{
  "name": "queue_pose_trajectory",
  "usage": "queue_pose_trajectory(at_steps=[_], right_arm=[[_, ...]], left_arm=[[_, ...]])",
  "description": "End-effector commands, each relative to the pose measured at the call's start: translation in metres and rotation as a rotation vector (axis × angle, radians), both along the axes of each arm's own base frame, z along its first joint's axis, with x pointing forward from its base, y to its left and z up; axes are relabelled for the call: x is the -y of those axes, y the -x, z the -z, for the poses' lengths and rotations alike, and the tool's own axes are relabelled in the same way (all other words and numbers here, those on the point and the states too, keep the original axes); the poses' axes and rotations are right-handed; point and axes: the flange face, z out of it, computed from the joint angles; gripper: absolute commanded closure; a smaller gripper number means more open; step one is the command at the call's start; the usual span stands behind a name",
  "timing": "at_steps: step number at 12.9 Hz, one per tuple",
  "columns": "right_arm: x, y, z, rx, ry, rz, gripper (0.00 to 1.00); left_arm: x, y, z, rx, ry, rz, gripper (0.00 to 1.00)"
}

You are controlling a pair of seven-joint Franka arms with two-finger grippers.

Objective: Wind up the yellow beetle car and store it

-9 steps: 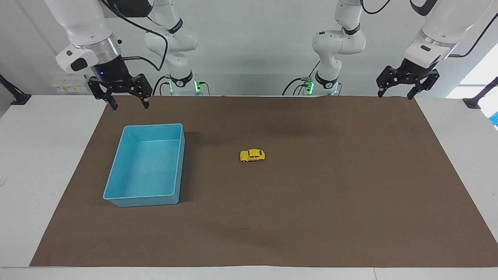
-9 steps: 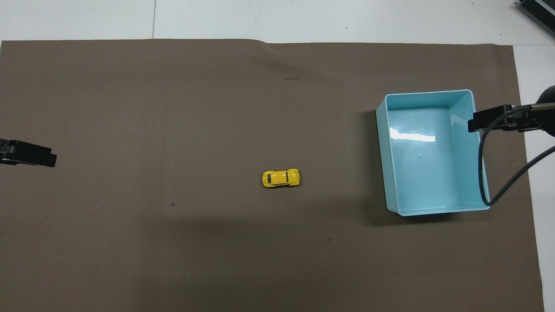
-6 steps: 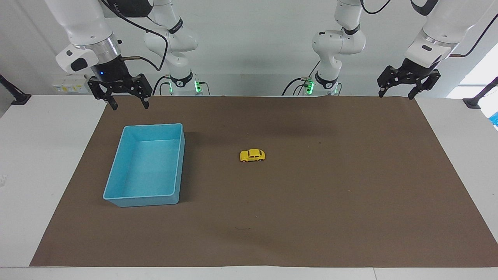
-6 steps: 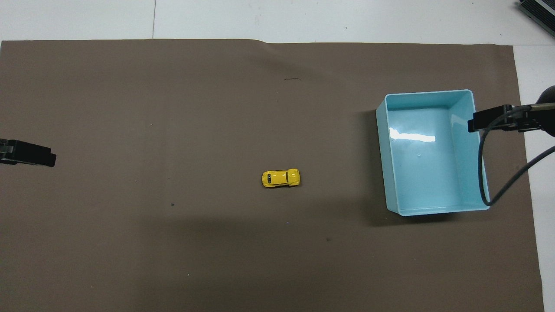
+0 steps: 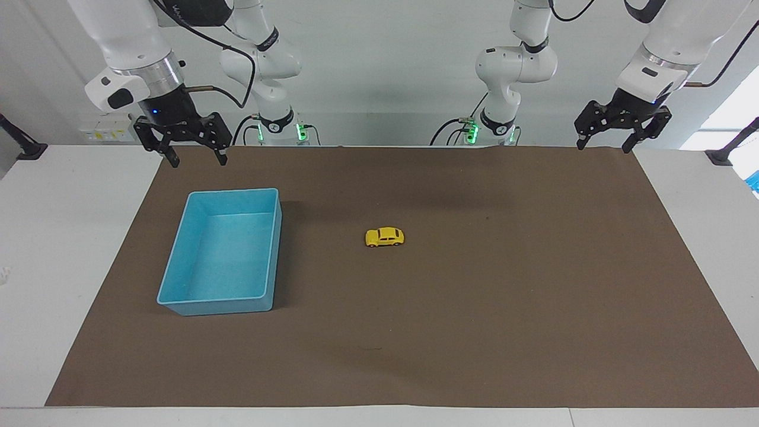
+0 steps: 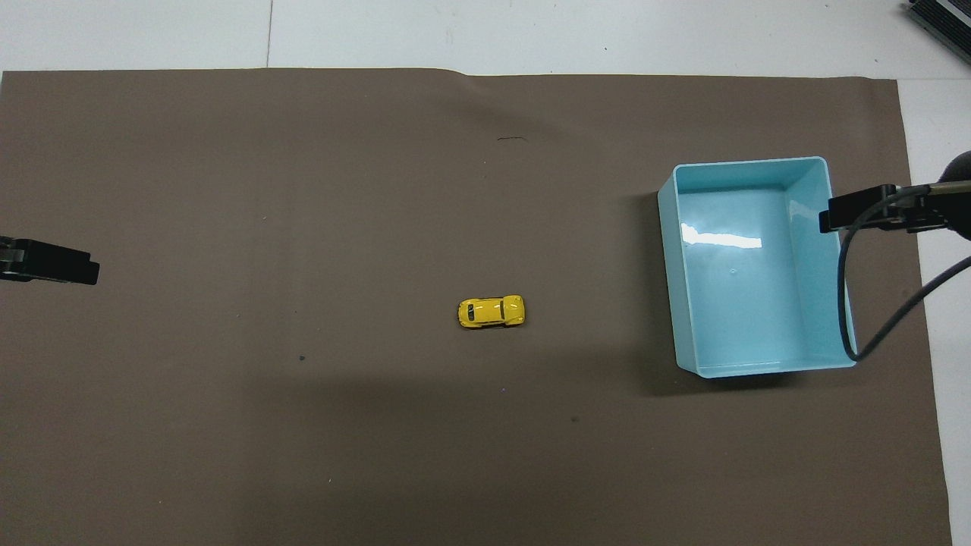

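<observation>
- Since the earlier frames my left gripper (image 5: pixel 621 127) has barely moved at the upper right of the facing view; car and bin have not shifted
- Both my grippers hang with fingers spread, holding nothing; my right gripper (image 5: pixel 182 141) waits at the upper left, above the mat's edge by the blue bin (image 5: pixel 178 293)
- One yellow beetle car (image 5: pixel 385 237) sits on its wheels mid-frame on the brown mat (image 5: pixel 474 308), well apart from the bin
- Step in hand, as I judge: the opening reach; next I must descend over the car and pinch its narrow sides squarely
- Count: one car, one bin, two grippers
</observation>
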Motion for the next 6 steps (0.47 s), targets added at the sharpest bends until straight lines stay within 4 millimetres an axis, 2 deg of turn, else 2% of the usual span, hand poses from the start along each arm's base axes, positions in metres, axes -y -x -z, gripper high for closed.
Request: queue_pose_trajectory(at_steps=[1, 4, 6], right_arm=[[0.003, 0.006, -0.004, -0.016, 0.004, 0.025, 0.00], [0.005, 0.006, -0.004, -0.016, 0.004, 0.028, 0.00], [0.005, 0.006, -0.004, -0.016, 0.004, 0.028, 0.00]], left_arm=[[0.002, -0.001, 0.006, 0.000, 0.011, -0.007, 0.00], [0.001, -0.004, 0.020, -0.006, 0.011, -0.016, 0.00], [0.002, -0.006, 0.025, -0.011, 0.011, -0.090, 0.00]])
